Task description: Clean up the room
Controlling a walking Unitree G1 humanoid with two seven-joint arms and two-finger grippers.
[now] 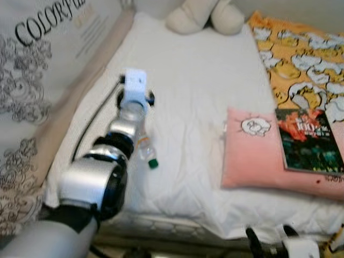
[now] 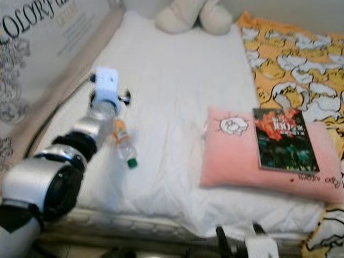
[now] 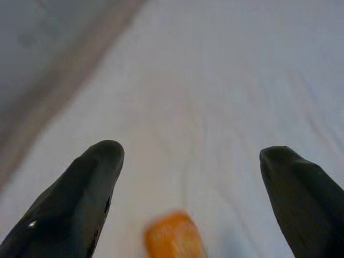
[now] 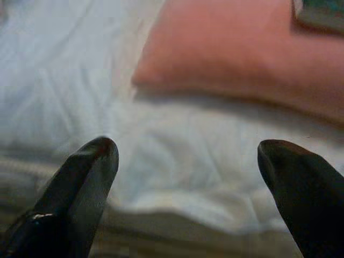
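A clear plastic bottle (image 1: pixel 145 148) with an orange label and green cap lies on the white bed sheet (image 1: pixel 193 91). My left arm reaches over the bed, and my left gripper (image 1: pixel 135 91) hangs just above the bottle's far end. In the left wrist view the left gripper (image 3: pixel 191 151) is open, with the blurred orange label (image 3: pixel 173 236) low between the fingers. My right gripper (image 1: pixel 270 236) is open and holds nothing, low at the bed's front edge. In the right wrist view it (image 4: pixel 185 148) faces the sheet and the pink pillow (image 4: pixel 242 59).
The pink pillow (image 1: pixel 250 161) lies on the right with a dark book (image 1: pixel 307 140) on top. An orange and yellow patterned blanket (image 1: pixel 301 59) covers the far right. A cream plush toy (image 1: pixel 204 16) sits at the head. A printed fabric panel (image 1: pixel 43 64) borders the left side.
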